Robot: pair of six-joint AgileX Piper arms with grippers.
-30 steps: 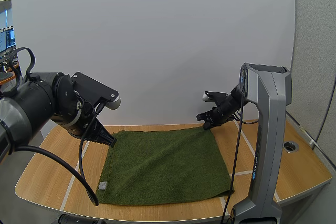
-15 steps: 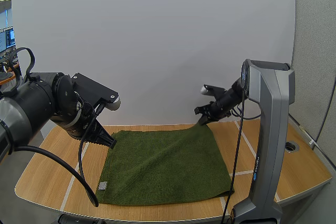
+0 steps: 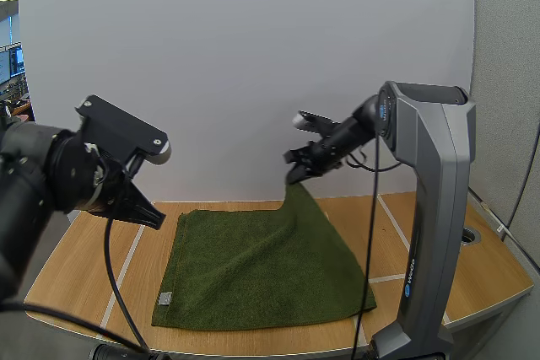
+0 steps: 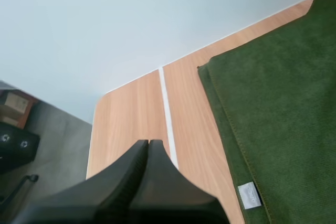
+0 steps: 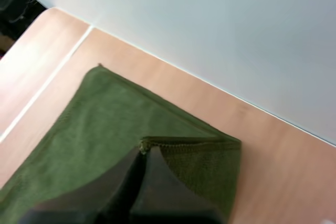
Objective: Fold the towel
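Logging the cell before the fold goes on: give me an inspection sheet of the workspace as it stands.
surface: wooden table, white lines across it, a round hole at its right.
job's things: green towel lies flat except its far right corner, raised off the table; small label near its front left corner.
clutter: nothing seen.
grippers: left gripper shut on nothing, over the table near the towel's far left corner; right gripper shut on the raised corner.
cables: nothing seen beyond the robot's own.
surroundings: white panel behind the table.
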